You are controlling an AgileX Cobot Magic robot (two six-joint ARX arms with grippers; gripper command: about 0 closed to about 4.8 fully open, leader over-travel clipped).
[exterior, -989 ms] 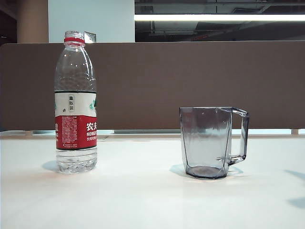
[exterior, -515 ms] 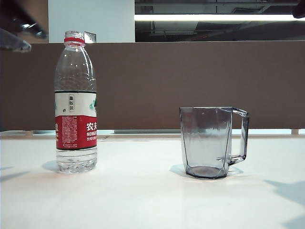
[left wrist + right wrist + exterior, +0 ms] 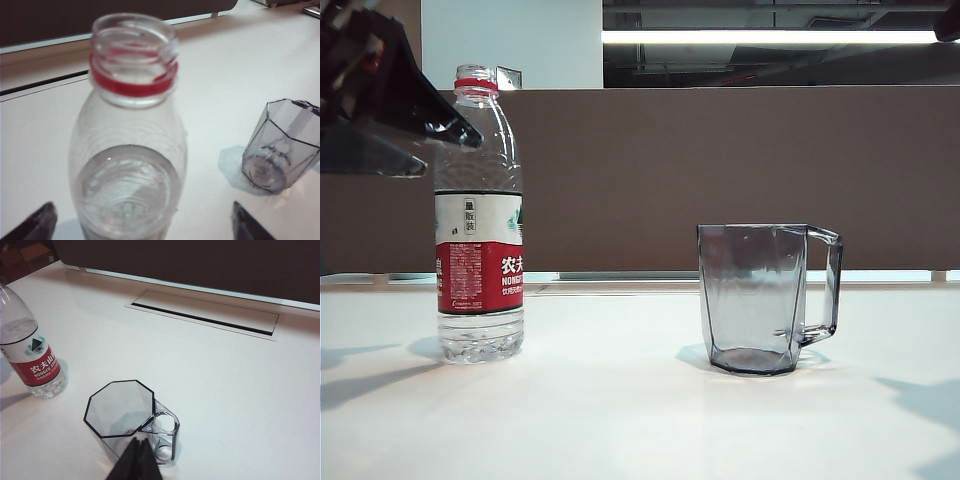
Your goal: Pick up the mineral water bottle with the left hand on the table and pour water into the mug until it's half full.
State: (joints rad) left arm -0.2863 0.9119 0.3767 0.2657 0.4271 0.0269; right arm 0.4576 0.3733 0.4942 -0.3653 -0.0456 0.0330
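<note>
Left pincer [image 3: 142,227] is approaching bottle wide open; right pincer [image 3: 135,460] closed, up to the right of mug [image 3: 125,415]

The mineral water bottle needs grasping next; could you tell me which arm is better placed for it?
Probably the left. Its end effector is open, just short of the mineral water bottle, above the table. The right end effector is shut, up to the right of the mug.

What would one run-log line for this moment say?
phase: approach | left end effector: open, at bottle neck, no contact | right end effector: shut, up to the right of mug | bottle: upright, uncapped | mug: empty | table
</note>
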